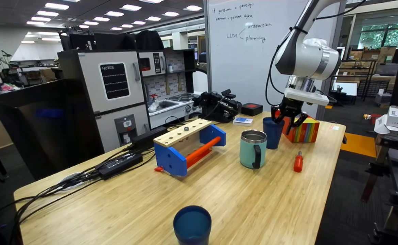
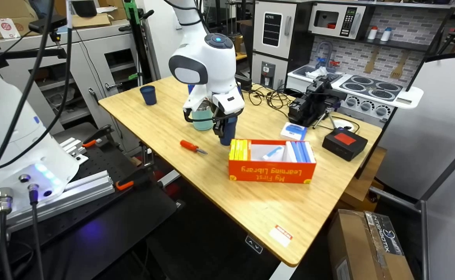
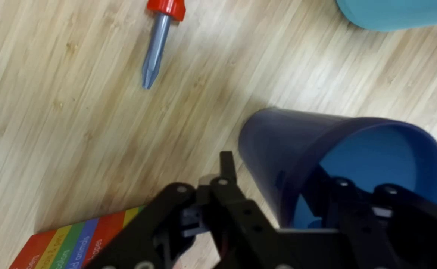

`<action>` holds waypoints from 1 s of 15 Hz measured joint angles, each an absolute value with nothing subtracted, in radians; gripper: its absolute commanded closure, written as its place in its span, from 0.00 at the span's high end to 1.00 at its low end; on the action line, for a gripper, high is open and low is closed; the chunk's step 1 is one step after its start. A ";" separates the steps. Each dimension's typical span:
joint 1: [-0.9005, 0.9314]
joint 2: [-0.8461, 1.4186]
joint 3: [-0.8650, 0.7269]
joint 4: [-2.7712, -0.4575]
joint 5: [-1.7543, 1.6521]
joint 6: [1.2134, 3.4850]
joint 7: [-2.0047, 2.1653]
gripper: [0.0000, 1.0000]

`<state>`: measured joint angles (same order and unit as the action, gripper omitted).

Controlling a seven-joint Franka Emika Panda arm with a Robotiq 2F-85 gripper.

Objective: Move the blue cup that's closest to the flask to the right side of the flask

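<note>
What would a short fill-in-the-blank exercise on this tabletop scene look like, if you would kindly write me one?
In an exterior view, the handle of the flask is coloured ____.
In the wrist view, the claw has one finger outside the blue cup nearest the flask and one finger ____ it.
The red-handled tool lying on the table is a ____.
In an exterior view, the red box reads, upside down, "My First ____ Library".

Missing words: black; inside; screwdriver; Learning.

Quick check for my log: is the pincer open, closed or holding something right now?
Pincer: open, holding nothing; it is spread across the rim of the blue cup closest to the flask.
</note>
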<state>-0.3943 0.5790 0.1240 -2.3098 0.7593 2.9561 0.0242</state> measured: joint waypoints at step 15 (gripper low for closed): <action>-0.340 0.293 0.154 -2.571 0.760 2.973 0.077 1.00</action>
<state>-0.3404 0.2932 0.1535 -2.5713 0.7602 2.9735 0.0772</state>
